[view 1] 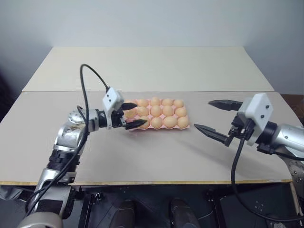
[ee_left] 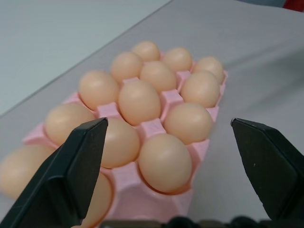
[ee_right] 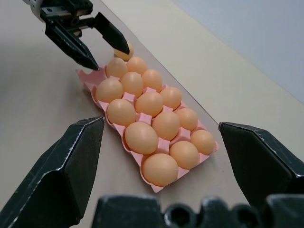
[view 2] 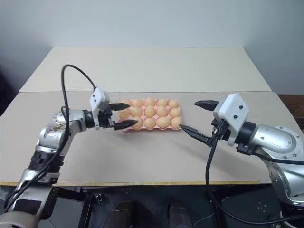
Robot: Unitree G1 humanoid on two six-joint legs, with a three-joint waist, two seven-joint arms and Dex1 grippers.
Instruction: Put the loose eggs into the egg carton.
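Left gripper (view 1: 133,115) spread wide, empty, over near end of pink egg carton (view 1: 184,126); eggs (view 1: 156,111) fill cups ahead. Right gripper (view 1: 216,117) also wide apart, empty, beside carton's other end.

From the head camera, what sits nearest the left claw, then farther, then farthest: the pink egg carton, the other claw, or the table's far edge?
1. Egg carton: directly under the left claw, at its left end.
2. Right claw: beyond the carton's right end.
3. Table's far edge: far behind everything.
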